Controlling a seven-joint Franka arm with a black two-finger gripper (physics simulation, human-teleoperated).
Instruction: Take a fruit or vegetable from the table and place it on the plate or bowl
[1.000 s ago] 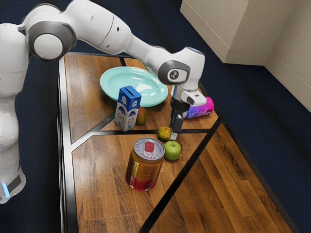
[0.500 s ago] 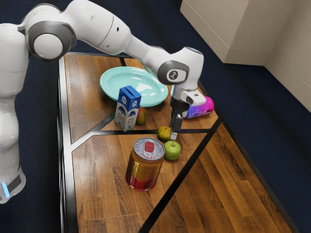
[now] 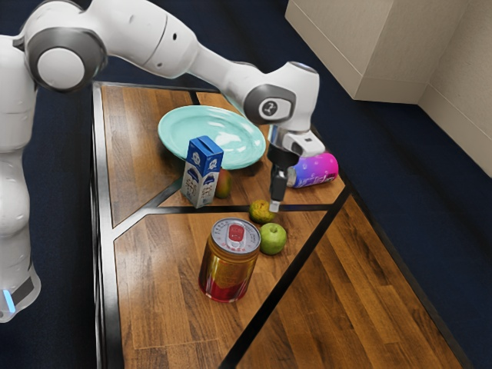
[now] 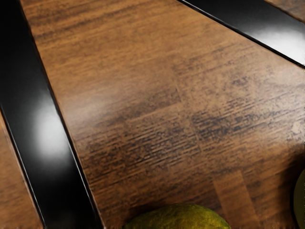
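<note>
Olive-yellow skin, mottled brown: a small round fruit, kind not clear, lies on the wooden worktop against a black inlay strip. It is the nearest candidate for the task. The hand hangs just above the fruit, over its side toward the exterior view's right, pointing straight down. Seen edge-on, so I cannot tell whether the hand is released or clenched; the fruit looks to rest on the wood, not lifted. In the wrist view the fruit is only partly visible, at the bottom edge. A green apple lies just beside the fruit, on the camera side. The teal plate is well apart from the fruit, up and toward the exterior view's left, with a blue-and-white carton standing roughly between them. Judgement on handling: probably light, firm and rigid, smooth enough to slip and round enough to roll if nudged off-centre. Best hold looks to be from above, across the widest middle, centred over the fruit. The apple's closeness leaves little room on that side.
</note>
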